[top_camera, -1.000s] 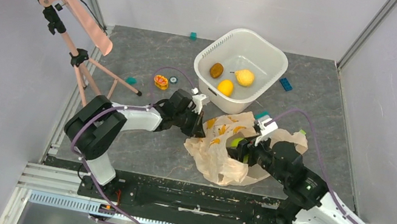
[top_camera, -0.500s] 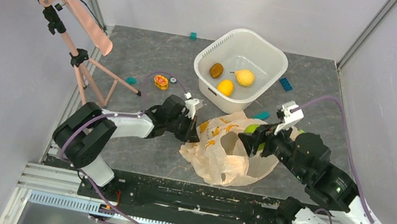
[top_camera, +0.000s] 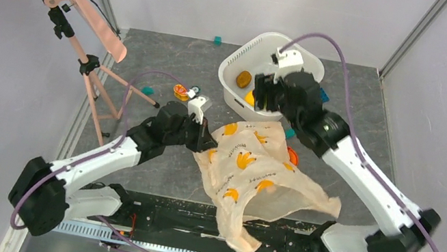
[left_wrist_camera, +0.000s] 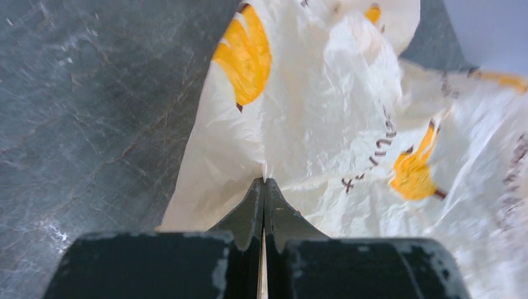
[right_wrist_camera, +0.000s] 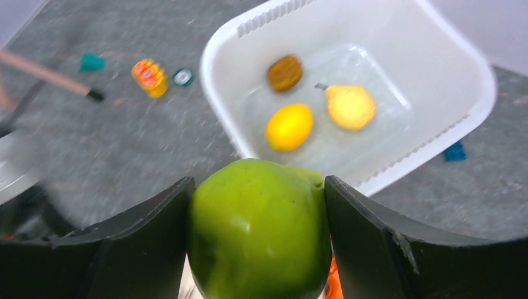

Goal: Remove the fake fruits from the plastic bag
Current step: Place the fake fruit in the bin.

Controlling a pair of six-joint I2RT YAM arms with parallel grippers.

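Nothing legible. Thin crinkly peach-beige banana-print plastic bag has small dark lettering, too crumpled & blurred to read.

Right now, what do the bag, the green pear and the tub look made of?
The bag looks like thin plastic film, semi-glossy: it crinkles and lets light through. The green pear is probably plastic, glossy: smooth skin, soft highlights. The tub seems rigid white plastic: moulded slotted rim, slight sheen.

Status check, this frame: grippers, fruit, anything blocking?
Left gripper shut on plastic bag edge. Right gripper shut on green pear, by white tub. Brown oval, orange-yellow round fruit, yellow pear in tub. Nothing seen blocking.
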